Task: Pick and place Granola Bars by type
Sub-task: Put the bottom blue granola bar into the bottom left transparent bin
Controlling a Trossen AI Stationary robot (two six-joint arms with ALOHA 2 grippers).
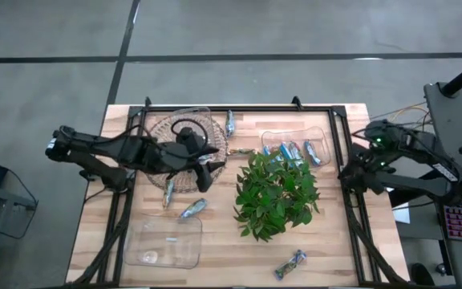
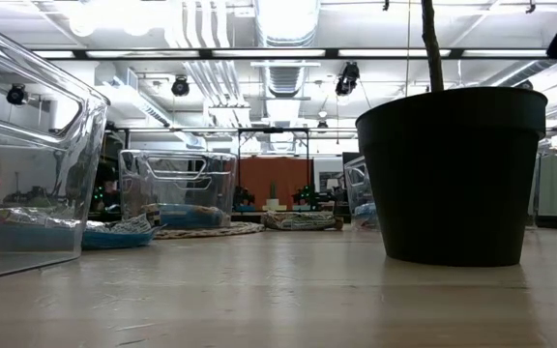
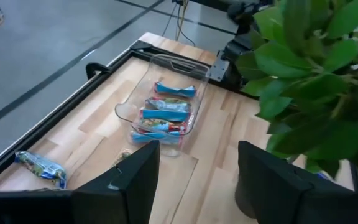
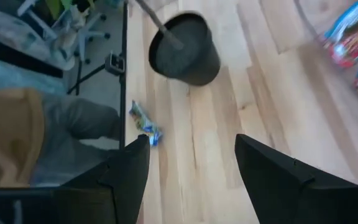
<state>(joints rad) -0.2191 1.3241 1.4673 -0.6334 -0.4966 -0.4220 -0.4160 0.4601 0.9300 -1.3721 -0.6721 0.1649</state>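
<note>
Several blue-wrapped granola bars [image 1: 293,150] lie in a clear tub [image 3: 166,68] at the far right. Loose bars lie flat on the wood: one by the far edge [image 1: 230,122], two left of the plant [image 1: 168,193] [image 1: 192,209], and a multicoloured one near the front edge [image 1: 289,263] [image 4: 145,124]. My left gripper [image 1: 209,167] [image 3: 197,155] hangs open and empty above the round woven mat [image 1: 184,128], facing the tub. My right gripper [image 1: 348,172] [image 4: 191,149] stands open and empty at the table's right edge, beside the plant.
A leafy plant [image 1: 276,195] in a black pot [image 2: 453,174] stands in the middle right, between the two arms. An empty-looking clear tub [image 1: 164,241] sits near the front left. Another clear tub [image 2: 177,188] stands on the woven mat. A black frame [image 1: 239,106] rims the table.
</note>
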